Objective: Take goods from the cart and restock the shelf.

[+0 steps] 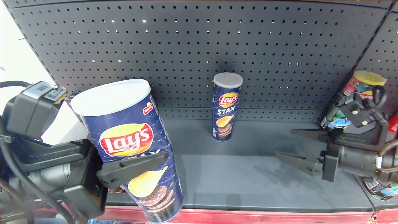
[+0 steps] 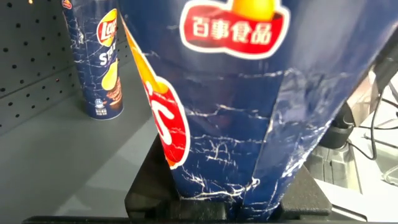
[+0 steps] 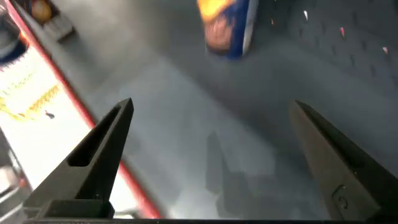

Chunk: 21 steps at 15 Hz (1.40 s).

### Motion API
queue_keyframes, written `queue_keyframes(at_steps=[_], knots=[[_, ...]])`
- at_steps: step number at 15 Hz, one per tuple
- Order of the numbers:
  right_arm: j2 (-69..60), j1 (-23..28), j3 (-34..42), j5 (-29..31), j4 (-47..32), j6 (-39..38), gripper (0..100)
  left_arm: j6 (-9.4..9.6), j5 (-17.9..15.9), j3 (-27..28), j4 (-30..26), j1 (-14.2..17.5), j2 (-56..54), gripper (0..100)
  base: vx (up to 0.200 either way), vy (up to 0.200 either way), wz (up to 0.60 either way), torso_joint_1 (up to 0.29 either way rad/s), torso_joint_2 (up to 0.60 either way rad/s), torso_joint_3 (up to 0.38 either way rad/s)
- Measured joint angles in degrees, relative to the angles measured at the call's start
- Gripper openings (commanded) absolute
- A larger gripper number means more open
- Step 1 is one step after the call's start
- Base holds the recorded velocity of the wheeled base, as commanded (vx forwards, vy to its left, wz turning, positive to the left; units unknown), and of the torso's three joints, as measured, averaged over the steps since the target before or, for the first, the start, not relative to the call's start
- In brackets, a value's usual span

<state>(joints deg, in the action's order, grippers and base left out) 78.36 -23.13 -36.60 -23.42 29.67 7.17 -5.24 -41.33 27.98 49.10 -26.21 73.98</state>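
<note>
Field notes, shelf bay.

- Dark perforated back panel (image 1: 199, 46) rises behind both grippers.
- Grey shelf deck (image 1: 248, 180) runs under and ahead of them. Its red front lip (image 1: 264, 217) lies on the near side.
- Blue chip canister (image 1: 124, 137), white lid up, is clamped in the left gripper (image 1: 146, 161). It tilts, with the lid leaning back over that gripper's wrist. Its lower end hangs past the fingers and crosses the red lip in the head view.
- The left gripper's fingers (image 2: 149, 193) press the canister's sides low on the tube, one on either side. This is a firm pinch on the canister.
- Right gripper (image 1: 284, 142) hovers over the deck. Its two black fingers are spread wide with nothing between them; the right wrist view shows bare deck in the gap (image 3: 212, 104).
- Second blue canister (image 1: 226, 107), grey lid, stands upright at the back of the deck. It sits beyond both sets of fingertips, roughly between the two grippers and well apart from each.
- Multicoloured can (image 1: 342, 96), yellow lid, leans behind the right gripper's wrist. The arm partly hides it.
</note>
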Motion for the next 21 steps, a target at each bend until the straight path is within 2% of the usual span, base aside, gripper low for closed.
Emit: queue_keyframes(at_steps=[2, 5, 10, 11, 17, 21], knots=[[5.99, 1.6, -4.67, -3.16, 3.68, 0.07, 100, -0.01, -0.02, -0.04, 0.0, 0.0, 0.0, 0, 0.0, 0.0, 0.0, 0.0, 0.0, 0.0], [13.99, 3.61, -13.53, -9.01, 5.06, 0.18, 100, -0.09, -0.05, -0.09, 0.0, 0.0, 0.05, 0, 0.0, 0.0, 0.0, 0.0, 0.0, 0.0], [24.92, 6.27, -26.1, -24.5, 9.17, 1.85, 100, -0.85, -0.06, 0.02, 0.0, -0.07, 0.1, 0, 0.0, 0.0, 0.0, 0.0, 0.0, 0.0], [26.76, 6.57, -28.0, -25.99, 10.14, 2.16, 100, -0.89, -0.06, 0.02, 0.02, -0.07, 0.1, 0, 0.0, 0.0, 0.0, 0.0, 0.0, 0.0], [36.28, 6.01, -38.6, -27.27, 11.72, 2.4, 100, -1.62, -0.17, -0.06, 0.11, -0.16, 0.16, 0, 0.0, 0.0, 0.0, 0.0, 0.0, 0.0], [40.02, 4.22, -41.51, -28.86, 11.9, 2.3, 100, -2.15, -0.09, -0.23, 0.09, -0.09, -0.06, 0, 0.0, 0.0, 0.0, 0.0, 0.0, 0.0]])
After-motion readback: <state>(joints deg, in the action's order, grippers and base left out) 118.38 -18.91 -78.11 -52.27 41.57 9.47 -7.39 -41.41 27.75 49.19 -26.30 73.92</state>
